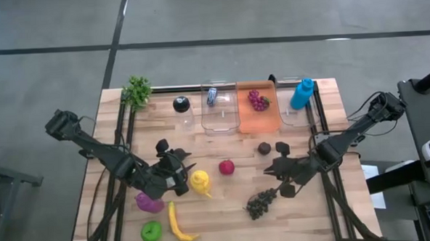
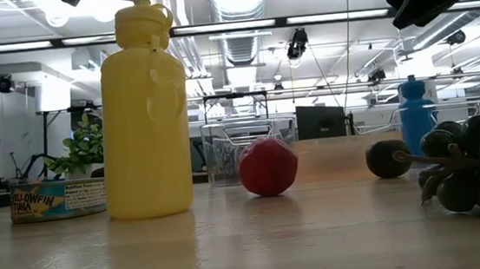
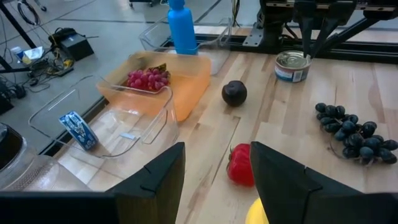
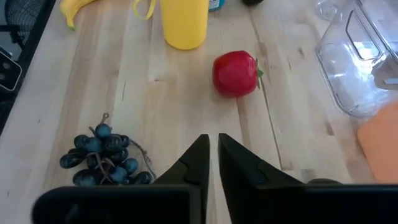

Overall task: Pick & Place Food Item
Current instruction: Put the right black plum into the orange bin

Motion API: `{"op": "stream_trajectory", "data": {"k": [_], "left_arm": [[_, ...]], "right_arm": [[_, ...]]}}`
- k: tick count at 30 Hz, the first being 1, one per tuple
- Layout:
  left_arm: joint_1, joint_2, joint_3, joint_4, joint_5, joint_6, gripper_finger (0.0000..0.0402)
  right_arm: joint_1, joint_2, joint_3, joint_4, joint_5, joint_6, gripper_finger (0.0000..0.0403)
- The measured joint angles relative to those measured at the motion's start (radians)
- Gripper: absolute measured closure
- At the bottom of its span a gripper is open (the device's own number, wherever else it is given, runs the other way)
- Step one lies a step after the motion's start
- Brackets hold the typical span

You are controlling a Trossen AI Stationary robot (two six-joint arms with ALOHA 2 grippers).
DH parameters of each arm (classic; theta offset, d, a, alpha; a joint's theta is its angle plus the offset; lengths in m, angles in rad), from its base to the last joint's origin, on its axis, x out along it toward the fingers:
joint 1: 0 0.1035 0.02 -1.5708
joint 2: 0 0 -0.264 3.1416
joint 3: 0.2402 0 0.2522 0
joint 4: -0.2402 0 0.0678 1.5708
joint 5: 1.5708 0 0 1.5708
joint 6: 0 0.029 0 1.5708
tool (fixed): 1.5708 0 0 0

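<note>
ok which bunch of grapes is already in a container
The red grapes, lying in the orange container at the table's far edge. The dark grapes lie loose on the bare wood near the right gripper.

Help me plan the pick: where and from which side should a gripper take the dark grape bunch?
Likely from above, fingers closing across the dark grape bunch at its thick middle: it lies flat on the table, its stem looks too thin to hold, and nothing crowds it.

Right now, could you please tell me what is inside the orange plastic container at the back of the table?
A bunch of red grapes lies inside the orange plastic container, towards its back. The floor under the grapes is covered.
</note>
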Motion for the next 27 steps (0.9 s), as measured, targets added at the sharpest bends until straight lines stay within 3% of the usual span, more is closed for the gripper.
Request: {"op": "stream_trajectory", "data": {"k": [17,27], "left_arm": [[0.0,0.0,0.0,0.006,0.001,-0.012,0.022],[0.0,0.001,0.0,0.007,0.001,-0.012,0.0215]], "right_arm": [[-0.027,0.005,0.0,0.002,0.008,-0.01,0.0177],[-0.085,0.071,0.0,-0.001,0.009,-0.026,0.01]]}}
